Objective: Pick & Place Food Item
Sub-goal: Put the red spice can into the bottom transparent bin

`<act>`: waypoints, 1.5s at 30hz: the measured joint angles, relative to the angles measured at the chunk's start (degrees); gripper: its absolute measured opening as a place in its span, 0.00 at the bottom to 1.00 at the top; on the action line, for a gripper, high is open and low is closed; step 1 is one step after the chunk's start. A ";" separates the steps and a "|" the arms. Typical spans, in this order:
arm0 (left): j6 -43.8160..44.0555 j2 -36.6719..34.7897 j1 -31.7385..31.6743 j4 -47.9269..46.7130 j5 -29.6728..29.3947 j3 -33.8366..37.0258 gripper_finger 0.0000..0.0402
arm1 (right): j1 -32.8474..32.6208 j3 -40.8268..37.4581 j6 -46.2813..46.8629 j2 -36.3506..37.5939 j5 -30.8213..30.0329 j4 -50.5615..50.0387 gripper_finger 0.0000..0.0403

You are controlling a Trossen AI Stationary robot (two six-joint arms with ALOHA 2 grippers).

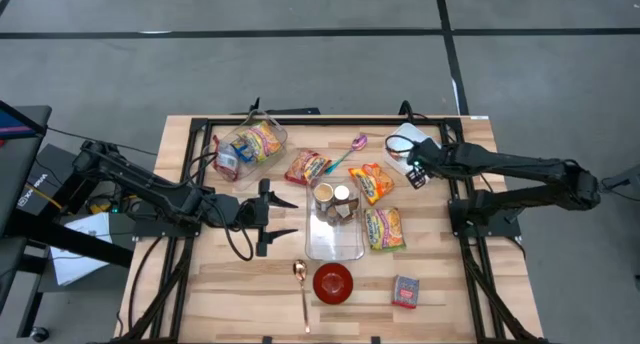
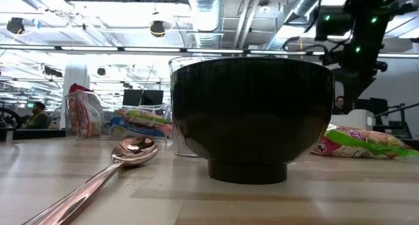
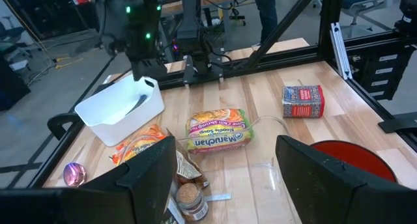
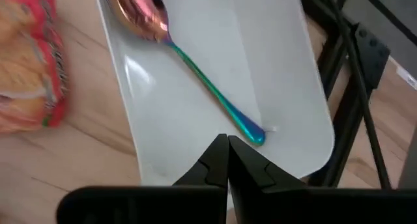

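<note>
Ramen packet (image 1: 385, 228) lies flat on the table (image 1: 440, 289), just right of the clear container (image 1: 335, 234) holding small jars. Left pincer (image 1: 285, 221) hovers left of the container, fingers spread, nothing held. Right pincer (image 1: 410, 161) sits clenched and empty over the white tray (image 4: 273, 68) at the back right, a rainbow-handled spoon (image 4: 195, 68) in it. Red bowl (image 1: 333, 282) in front.

3 spoons (image 1: 301, 284), 4 noodle packets (image 1: 384, 228), 1 red bowl (image 1: 334, 282), 2 clear containers (image 1: 335, 224), 1 white bin (image 1: 408, 141).
</note>
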State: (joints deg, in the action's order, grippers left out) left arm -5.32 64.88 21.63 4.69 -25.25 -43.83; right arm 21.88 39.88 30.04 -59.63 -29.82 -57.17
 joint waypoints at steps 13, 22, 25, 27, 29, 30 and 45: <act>0.00 0.00 -1.16 -0.01 -0.01 0.00 0.64 | -16.09 0.02 -11.94 16.95 4.50 24.52 0.00; 1.31 0.00 -1.14 -2.44 -0.01 0.02 0.64 | -30.65 0.02 -13.57 16.13 5.12 30.44 0.00; 1.33 0.00 -1.14 -2.22 -0.01 0.02 0.64 | -35.55 0.02 -11.46 14.97 5.25 30.77 0.00; 1.33 0.00 -1.14 -1.97 -0.01 0.02 0.64 | -38.62 0.02 -11.15 13.87 5.29 31.13 0.00; 1.33 0.00 -1.14 -1.95 -0.01 0.02 0.64 | -41.69 0.02 -11.17 12.67 5.25 32.74 0.00; 1.33 0.00 -1.14 -1.95 -0.01 0.02 0.64 | -43.12 0.02 -11.17 12.25 5.32 33.31 0.00; 1.13 0.00 -1.14 -1.68 -0.01 0.02 0.64 | -65.43 0.04 -20.81 8.33 -0.34 42.76 0.19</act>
State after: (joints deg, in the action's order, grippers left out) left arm -4.19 64.88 20.49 3.01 -25.26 -43.81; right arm -43.55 39.92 9.23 -51.29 -30.16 -14.40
